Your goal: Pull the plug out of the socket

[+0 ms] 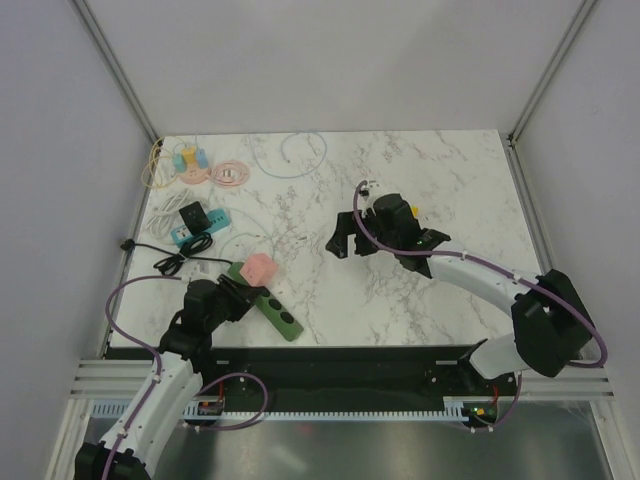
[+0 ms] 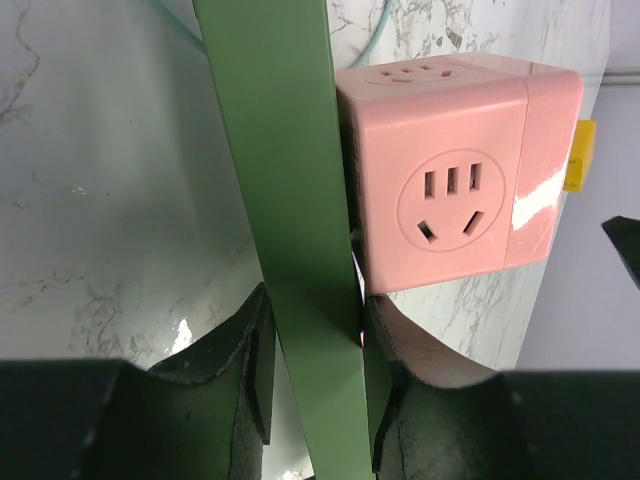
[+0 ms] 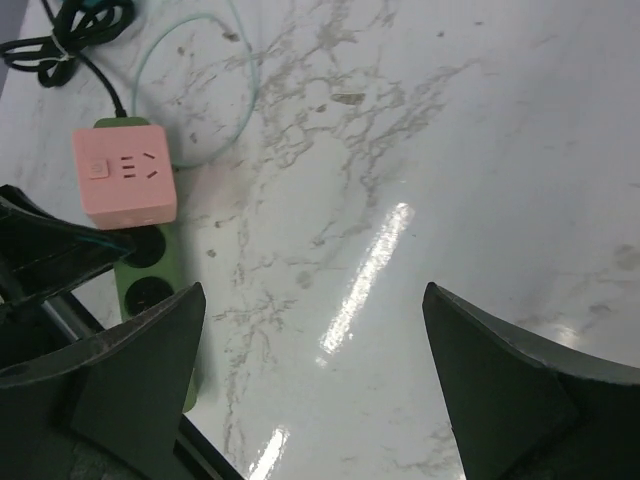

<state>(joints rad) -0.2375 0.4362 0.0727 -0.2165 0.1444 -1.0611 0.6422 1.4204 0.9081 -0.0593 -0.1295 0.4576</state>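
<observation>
While left gripper (image 1: 240, 295) clamps green power strip (image 1: 284, 319), lower left of frame, pink cube plug (image 1: 261, 268) sits plugged in; right gripper (image 3: 310, 310) spread wide, empty, mid-frame; pull not yet done.

Pink plug (image 1: 260, 267) atop green socket strip (image 1: 281, 316)

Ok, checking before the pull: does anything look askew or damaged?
Nothing damaged. The green power strip lies diagonally near the front edge of the table, clamped by the left gripper, with the pink plug seated flush on it.
</observation>
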